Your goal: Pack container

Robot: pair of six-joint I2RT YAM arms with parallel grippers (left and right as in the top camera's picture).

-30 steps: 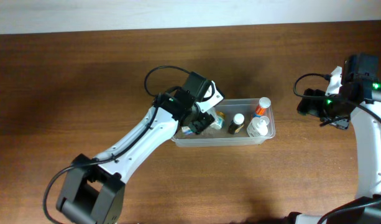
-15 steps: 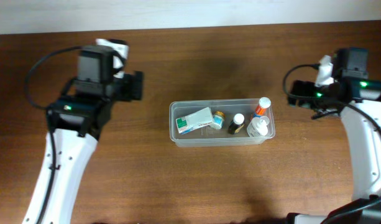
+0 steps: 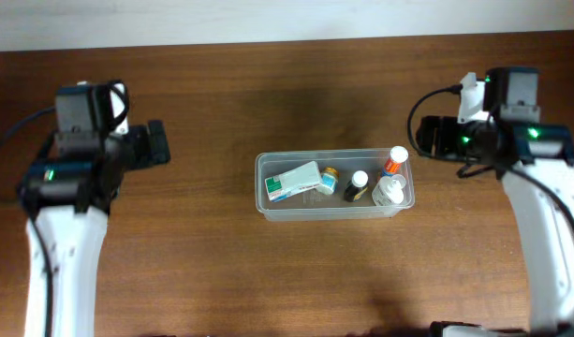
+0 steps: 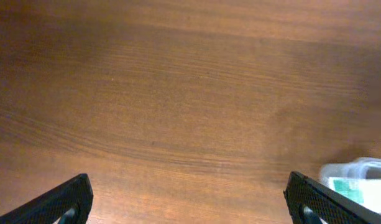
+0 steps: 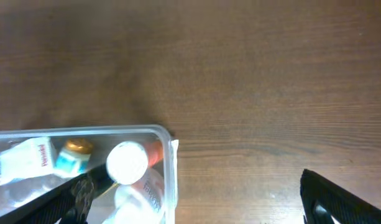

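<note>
The clear plastic container sits at the table's middle. It holds a green-and-white box, a small gold-capped bottle, a dark bottle with a white cap, a white bottle and an orange bottle. My left gripper is open and empty, well to the left of the container; in the left wrist view its jaws frame bare wood, with the container's corner at the right. My right gripper is open and empty, just right of the container; in the right wrist view its jaws straddle the container's end.
The brown wooden table surrounds the container. A pale wall strip runs along the far edge. Cables loop off both arms.
My left arm has pulled back from the container to the far left, leaving the green-and-white box inside. My right gripper has shifted slightly left, toward the container.
</note>
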